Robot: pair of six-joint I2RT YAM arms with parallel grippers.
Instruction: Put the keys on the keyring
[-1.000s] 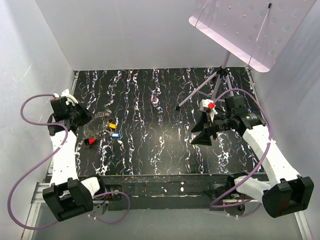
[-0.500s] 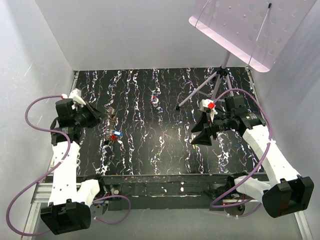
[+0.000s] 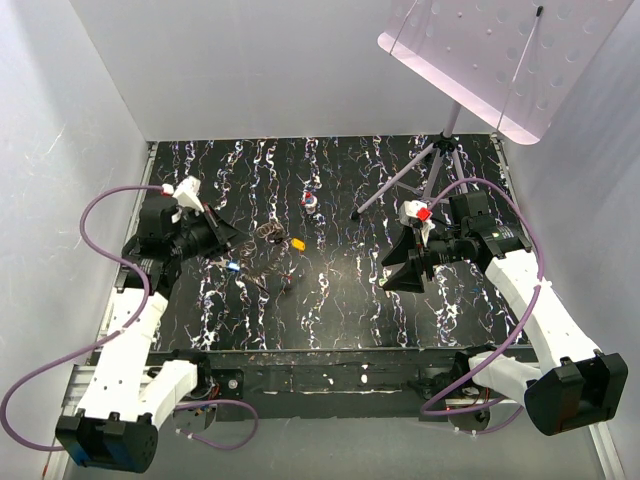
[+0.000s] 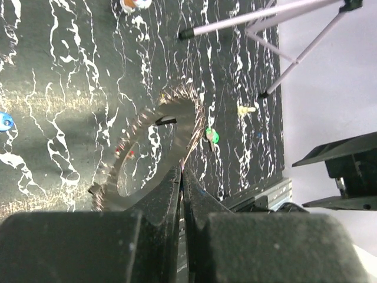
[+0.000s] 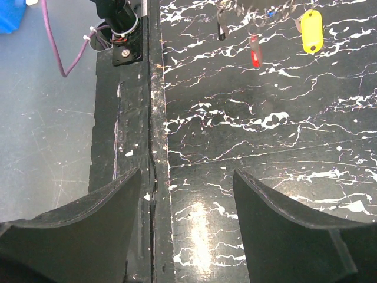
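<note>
Keyring (image 4: 182,109): a springy coiled loop, blurred and tilted, its rim clenched in the left tool (image 4: 181,177). Green key (image 4: 211,137) lies beside its rim on the tabletop (image 4: 59,71); blue key (image 4: 5,121) lies apart; yellow key (image 5: 311,30) and red key (image 5: 254,52) hang from the keyring. Tripod legs (image 4: 259,15) stand beyond. Right tool (image 5: 185,218) is released and empty.

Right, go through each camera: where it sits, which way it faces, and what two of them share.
Top external: above and behind the arms, looking down on the table; both arms, left pincer and right pincer show.
Left wrist: on the left arm, looking along its shut fingers at the keyring they grip.
Right wrist: on the right arm, facing down at the table's near edge; its open fingers show.
Shared: the yellow key appears in top external and right wrist.
</note>
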